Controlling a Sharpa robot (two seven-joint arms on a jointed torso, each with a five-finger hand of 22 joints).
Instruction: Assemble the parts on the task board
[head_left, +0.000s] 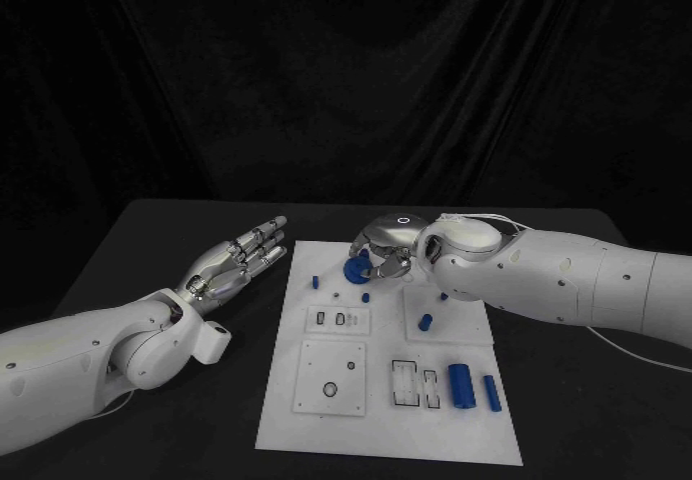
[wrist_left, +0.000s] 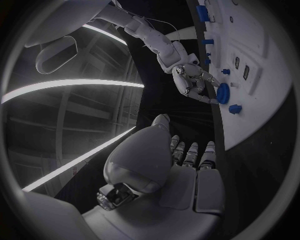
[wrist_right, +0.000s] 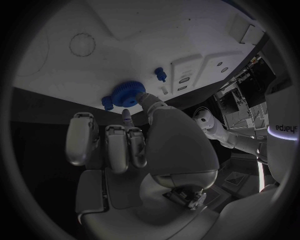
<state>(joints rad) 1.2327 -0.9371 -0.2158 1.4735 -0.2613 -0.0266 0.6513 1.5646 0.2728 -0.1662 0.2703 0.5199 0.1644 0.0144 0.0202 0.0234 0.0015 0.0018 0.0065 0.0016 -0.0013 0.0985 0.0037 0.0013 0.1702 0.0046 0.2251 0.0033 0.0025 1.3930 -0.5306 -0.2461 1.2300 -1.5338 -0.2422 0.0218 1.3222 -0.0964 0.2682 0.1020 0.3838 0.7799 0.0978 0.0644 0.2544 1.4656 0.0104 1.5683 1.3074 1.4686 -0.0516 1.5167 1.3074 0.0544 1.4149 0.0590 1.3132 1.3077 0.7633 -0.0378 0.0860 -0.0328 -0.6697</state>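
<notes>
Head view has the white task board (head_left: 378, 440) sitting mid-surface on the black surface (head_left: 159, 240), and the right robot hand (head_left: 384, 252) is over at the board's 12 o'clock end, fingers down on a blue gear (head_left: 356, 270). The right wrist view shows it better: the blue gear (wrist_right: 128, 93) sits right at the board's edge and the thumb tip is touching it. Whether it's really pinched or just pressed, I can't tell, though the index finger reaches it too, opposite the thumb. A small blue peg (wrist_right: 160, 74) stands on the board just beside the gear, and another blue bit (wrist_right: 107, 103) is touching the gear's other side. The left robot hand (head_left: 231, 264) is off the board at about 9 o'clock, palm flat, fingers spread, holding nothing. Down toward 5 o'clock on the board there's a big blue cylinder (head_left: 460, 385) with a thinner blue pin (head_left: 492, 392) next to it, plus one more blue peg (head_left: 426, 322) near the middle.
</notes>
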